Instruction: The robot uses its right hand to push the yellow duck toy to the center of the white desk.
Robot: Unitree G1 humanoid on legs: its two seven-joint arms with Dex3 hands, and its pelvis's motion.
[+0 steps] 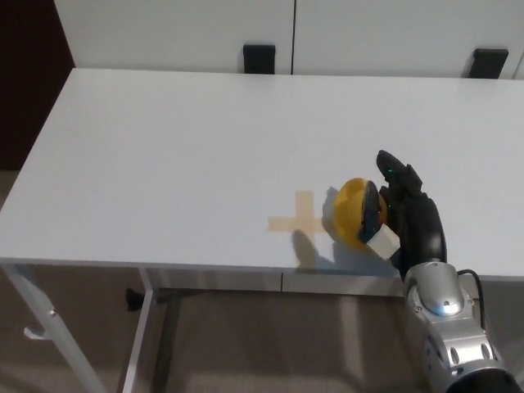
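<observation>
The yellow duck toy [350,211] lies on the white desk [180,147], just right of a tan tape cross [300,221] near the front edge. My right hand [403,214] comes in from the lower right and presses against the duck's right side. Its fingers are apart and hold nothing; one finger lies across the duck's right flank. The silver forearm [446,327] hangs over the desk's front edge. My left hand does not show.
Two black chair tops [259,58] [489,61] stand behind the desk's far edge, against white cabinets. The desk's white legs [49,327] and a brown floor show below the front edge.
</observation>
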